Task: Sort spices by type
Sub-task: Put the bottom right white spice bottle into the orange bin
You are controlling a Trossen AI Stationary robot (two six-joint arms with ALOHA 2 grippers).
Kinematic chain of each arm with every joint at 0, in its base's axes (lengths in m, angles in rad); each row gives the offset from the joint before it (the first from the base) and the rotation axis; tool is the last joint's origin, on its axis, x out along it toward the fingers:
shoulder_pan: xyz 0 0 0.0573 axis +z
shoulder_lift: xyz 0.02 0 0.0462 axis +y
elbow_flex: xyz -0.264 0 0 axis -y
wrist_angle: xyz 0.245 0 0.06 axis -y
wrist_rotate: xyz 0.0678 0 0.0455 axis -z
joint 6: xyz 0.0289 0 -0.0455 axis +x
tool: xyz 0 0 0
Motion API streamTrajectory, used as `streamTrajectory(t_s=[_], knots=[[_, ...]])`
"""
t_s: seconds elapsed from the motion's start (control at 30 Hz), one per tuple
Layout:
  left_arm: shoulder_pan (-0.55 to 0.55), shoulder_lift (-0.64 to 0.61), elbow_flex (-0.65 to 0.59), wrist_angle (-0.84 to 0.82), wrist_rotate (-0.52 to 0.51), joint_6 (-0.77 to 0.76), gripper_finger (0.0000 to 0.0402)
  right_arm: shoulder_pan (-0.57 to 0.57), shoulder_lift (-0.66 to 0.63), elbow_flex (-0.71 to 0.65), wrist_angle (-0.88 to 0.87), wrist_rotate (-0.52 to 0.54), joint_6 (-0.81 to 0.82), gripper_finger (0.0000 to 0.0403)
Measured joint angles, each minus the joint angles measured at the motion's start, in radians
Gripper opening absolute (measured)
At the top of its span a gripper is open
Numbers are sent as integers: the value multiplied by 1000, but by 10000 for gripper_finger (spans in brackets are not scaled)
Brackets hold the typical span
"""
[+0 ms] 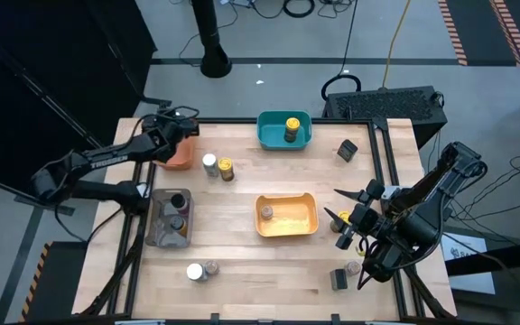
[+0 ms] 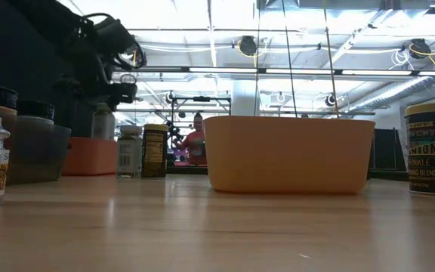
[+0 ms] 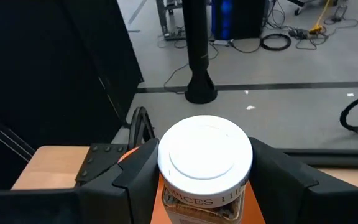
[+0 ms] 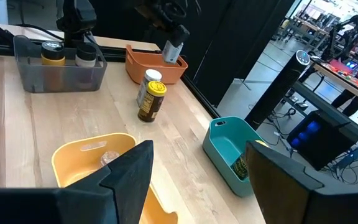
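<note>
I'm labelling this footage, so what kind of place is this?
Probably a robotics lab or workshop: a wooden table with the left gripper holding a white-lidded jar, cables on the floor, exposed ceiling ducts.

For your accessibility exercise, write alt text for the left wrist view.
The left end effector grips a white-lidded spice jar between its dark fingers, above an orange bin at the table's edge, with grey floor beyond.

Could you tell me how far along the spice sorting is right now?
Partly done: the teal bin, yellow bin and grey bin each hold jars. In hand: the left gripper holds a white-lidded jar over the orange bin. Left: loose jars around the table; the right gripper is open and empty.
</note>
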Motion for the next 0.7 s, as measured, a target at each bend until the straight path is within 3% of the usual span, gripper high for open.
streamTrajectory(t_s=[0.7], knots=[[44,189,-18,74,-22,-26,214,0,0,0,0,-5,4,238]])
